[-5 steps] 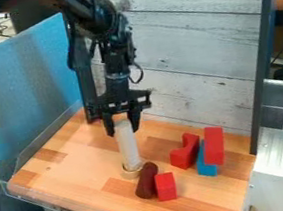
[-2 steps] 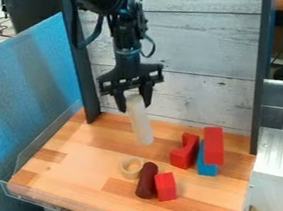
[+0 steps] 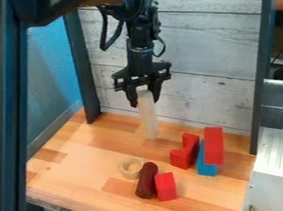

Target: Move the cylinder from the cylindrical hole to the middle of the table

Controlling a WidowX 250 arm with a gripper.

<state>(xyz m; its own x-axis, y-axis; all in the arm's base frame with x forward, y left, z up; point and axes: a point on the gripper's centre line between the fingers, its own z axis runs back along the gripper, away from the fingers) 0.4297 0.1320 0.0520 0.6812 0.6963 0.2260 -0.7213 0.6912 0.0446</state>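
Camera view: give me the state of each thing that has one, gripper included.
Gripper: closed on the pale cylinder
Pale cylinder: held nearly upright, out of the ring
Ring: empty
Dark red cylinder: lying on its side
Blue block: partly hidden by a long red block

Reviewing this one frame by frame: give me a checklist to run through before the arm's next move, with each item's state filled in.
1. Pale cylinder held between the fingers of the gripper: ok.
2. Cylinder out of the round holder: ok, the holder's opening shows with nothing standing in it.
3. Cylinder roughly upright for placing: ok, with at most a slight tilt.
4. Lower end free of the table: cannot tell, one slanted view does not settle its height.
5. Cylinder directly above the table's middle: cannot tell, for the same reason.
6. Cylinder away from the notched red block: ok, a gap shows between them.
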